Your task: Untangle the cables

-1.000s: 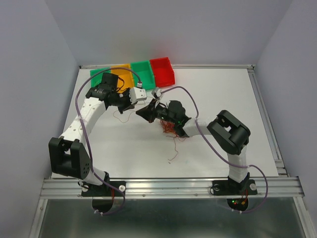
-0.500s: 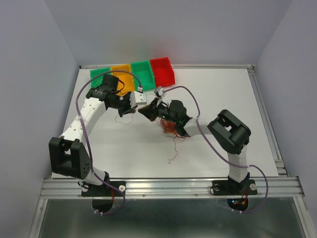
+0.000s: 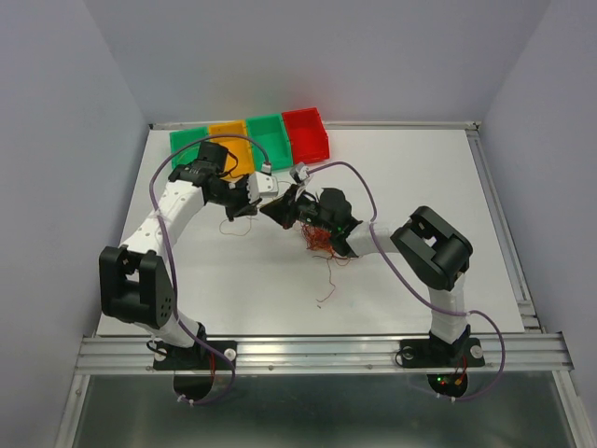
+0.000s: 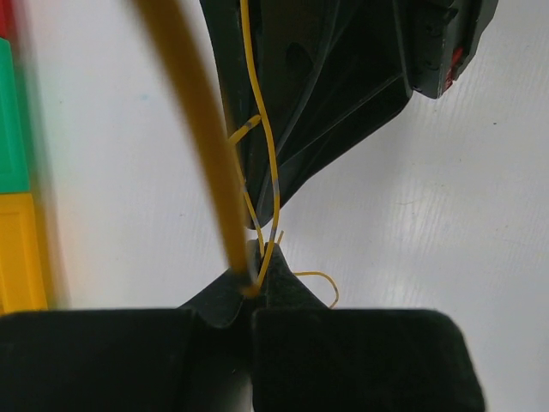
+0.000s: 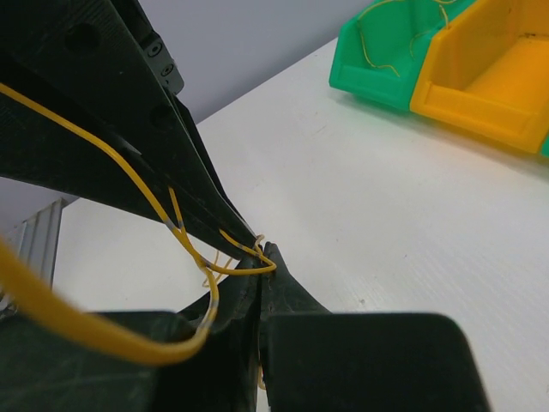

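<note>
The left hand [image 4: 257, 279] and right hand [image 5: 262, 260] each pinch a yellow cable [image 4: 274, 176], tips nearly meeting, while the right arm [image 3: 429, 252] partly hides the red tangle [image 3: 323, 245].

**Obscured, cropped and unresolved areas**

Top view: the cables [image 3: 322, 241] lay partly under the right arm [image 3: 373, 241], and single strands were too fine to trace. Left wrist view: a yellow strand [image 4: 193, 129] was blurred and ran off the top edge, and its clamped end was hidden inside the closed left gripper [image 4: 262, 257]. The bins [image 4: 15, 215] were blurred and cropped at the left edge. Right wrist view: the orange bin [image 5: 489, 86] was cut off at the right edge.
</note>
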`<state>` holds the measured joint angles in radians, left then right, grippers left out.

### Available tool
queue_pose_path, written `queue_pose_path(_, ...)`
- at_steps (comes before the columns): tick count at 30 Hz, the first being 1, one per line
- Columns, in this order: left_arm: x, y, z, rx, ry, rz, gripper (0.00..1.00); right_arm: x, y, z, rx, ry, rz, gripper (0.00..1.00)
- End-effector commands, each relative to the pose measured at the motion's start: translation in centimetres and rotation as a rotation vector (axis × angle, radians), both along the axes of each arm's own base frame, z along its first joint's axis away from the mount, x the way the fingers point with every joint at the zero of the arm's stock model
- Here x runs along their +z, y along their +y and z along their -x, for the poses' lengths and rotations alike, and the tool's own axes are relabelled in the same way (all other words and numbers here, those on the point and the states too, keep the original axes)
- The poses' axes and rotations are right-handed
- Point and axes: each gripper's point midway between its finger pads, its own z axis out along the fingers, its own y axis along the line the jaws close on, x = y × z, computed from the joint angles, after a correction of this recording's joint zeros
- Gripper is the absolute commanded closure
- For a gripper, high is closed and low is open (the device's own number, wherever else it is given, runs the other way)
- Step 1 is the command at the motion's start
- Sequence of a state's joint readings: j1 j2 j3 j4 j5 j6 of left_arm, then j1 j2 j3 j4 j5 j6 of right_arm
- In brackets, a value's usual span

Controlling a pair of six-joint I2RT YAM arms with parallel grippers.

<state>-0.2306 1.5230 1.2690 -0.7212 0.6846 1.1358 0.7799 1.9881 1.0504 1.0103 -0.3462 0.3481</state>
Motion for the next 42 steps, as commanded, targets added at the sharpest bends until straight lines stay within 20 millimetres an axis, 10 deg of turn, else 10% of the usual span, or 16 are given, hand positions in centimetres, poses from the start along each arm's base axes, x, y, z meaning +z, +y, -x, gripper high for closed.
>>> queue_pose_path(1, 0.1, -0.9, -0.1, 0.005, 0.006, 0.029, 0.95, 3.8, 0.6, -0.1, 0.028, -0.072, -0.078, 1.0)
queue_pose_path(42, 1.5, -1.1, -0.5, 0.023, -0.051, 0.02, 0.78, 1.1, -0.5, -0.4, -0.032, -0.064, -0.025, 0.99)
